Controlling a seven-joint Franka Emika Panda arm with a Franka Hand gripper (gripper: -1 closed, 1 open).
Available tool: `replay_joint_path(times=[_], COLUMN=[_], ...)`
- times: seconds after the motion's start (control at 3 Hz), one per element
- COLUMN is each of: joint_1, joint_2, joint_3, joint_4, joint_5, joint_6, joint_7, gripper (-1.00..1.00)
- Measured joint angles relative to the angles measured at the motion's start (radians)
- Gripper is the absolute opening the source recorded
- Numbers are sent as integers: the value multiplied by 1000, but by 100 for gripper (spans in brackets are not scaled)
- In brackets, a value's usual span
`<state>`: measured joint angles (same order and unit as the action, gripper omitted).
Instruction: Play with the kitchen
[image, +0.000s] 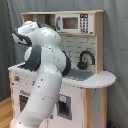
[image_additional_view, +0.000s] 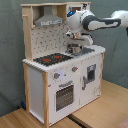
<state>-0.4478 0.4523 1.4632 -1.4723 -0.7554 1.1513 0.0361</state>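
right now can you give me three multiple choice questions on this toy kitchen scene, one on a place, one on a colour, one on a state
1. In the second exterior view, where is the gripper?
A. over the sink side of the counter
B. in front of the oven door
C. on the floor

2. What colour is the faucet?
A. red
B. black
C. yellow

3. How is the oven door?
A. hanging wide open
B. taken off
C. closed

Answers
1. A: the arm reaches in from the second exterior view's right and its gripper hangs low over the counter beside the stovetop, above the oven level.
2. B: the arched faucet shows dark black against the pale back panel of the kitchen.
3. C: the door sits flush with the white front, below the knobs.
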Motion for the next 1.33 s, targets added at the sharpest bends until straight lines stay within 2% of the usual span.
replay_joint_path(times=[0.33,1.33], joint_1=[-90,-317], joint_2=[0,7], joint_3=[78,241], joint_4=[-38,-150], joint_5=[0,0], joint_6=[3,45], joint_7=[0,1], gripper=[-100,-100])
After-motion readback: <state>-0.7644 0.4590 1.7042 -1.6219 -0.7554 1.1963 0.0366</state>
